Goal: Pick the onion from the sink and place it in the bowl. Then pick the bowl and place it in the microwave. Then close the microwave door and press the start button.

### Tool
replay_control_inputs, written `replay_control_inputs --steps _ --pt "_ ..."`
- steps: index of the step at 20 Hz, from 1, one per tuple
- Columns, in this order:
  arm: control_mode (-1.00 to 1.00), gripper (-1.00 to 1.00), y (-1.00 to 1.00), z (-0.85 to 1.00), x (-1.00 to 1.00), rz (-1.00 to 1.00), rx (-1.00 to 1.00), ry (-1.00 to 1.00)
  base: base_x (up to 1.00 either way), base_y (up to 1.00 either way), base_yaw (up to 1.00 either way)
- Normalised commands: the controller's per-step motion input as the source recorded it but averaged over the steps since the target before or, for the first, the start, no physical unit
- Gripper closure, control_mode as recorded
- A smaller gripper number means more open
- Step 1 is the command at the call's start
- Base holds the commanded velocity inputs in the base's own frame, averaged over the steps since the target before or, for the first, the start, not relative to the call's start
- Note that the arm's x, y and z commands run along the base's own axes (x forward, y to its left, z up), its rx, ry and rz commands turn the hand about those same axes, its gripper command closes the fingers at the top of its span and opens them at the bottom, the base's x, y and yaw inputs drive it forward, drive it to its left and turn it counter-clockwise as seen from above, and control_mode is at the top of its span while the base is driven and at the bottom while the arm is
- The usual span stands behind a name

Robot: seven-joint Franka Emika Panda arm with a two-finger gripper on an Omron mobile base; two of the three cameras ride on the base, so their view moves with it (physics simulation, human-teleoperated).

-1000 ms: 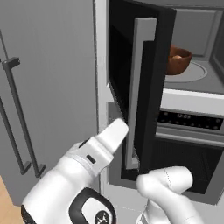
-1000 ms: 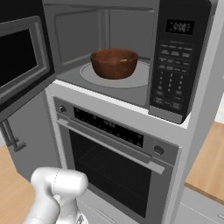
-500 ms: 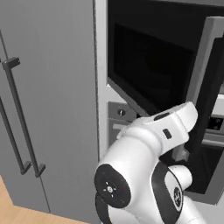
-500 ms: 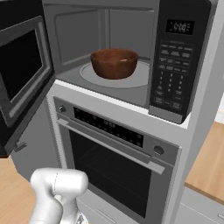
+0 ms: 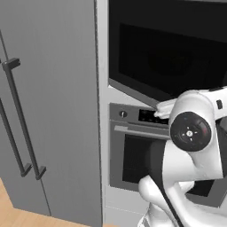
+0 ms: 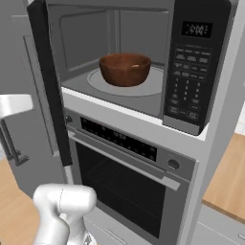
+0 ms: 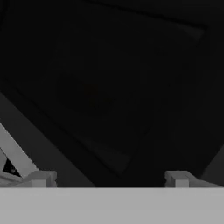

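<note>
The microwave (image 6: 139, 24) has its cavity open toward the right base view. The dark reddish-brown bowl (image 6: 125, 69) stands on the pale turntable inside. I cannot make out the onion, and the sink is out of view. The microwave door (image 5: 173, 48) is a black slab, half swung; in the right base view it stands edge-on (image 6: 49, 81) at the cavity's left. My gripper (image 7: 110, 178) is open, right up against the door's dark outer face, with nothing between its fingertips (image 7: 41, 177). The microwave's button panel (image 6: 191, 91) is on the right.
The wider oven (image 6: 124, 177) with its control strip sits directly under the microwave. Tall grey cabinet doors with bar handles (image 5: 22, 128) fill the left. My arm's white links (image 5: 195, 133) rise in front of the oven. Wooden floor shows at the left, a wooden countertop at the right.
The microwave door has swung well toward the cavity, from wide open to about half shut. My arm has swept along with it, pressed to its outer face. The bowl has not moved.
</note>
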Motion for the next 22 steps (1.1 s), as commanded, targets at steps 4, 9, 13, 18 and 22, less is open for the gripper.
replay_control_inputs --steps 4,9,13,18,22 --pt "-1.0 -1.0 -0.83 0.06 0.86 0.01 0.16 0.0 0.0 0.0 0.0" --pt "-1.0 -1.0 -0.21 0.16 0.83 0.01 0.11 0.0 0.0 0.0 0.0" --pt "-1.0 -1.0 -0.06 0.12 0.89 0.0 0.07 0.0 0.0 0.0 0.0" --pt "-1.0 -1.0 -0.37 0.06 0.69 0.0 0.06 -0.01 0.0 0.0 0.0" --pt "-1.0 -1.0 -0.31 0.0 0.43 0.02 0.04 -0.1 0.0 0.0 0.0"
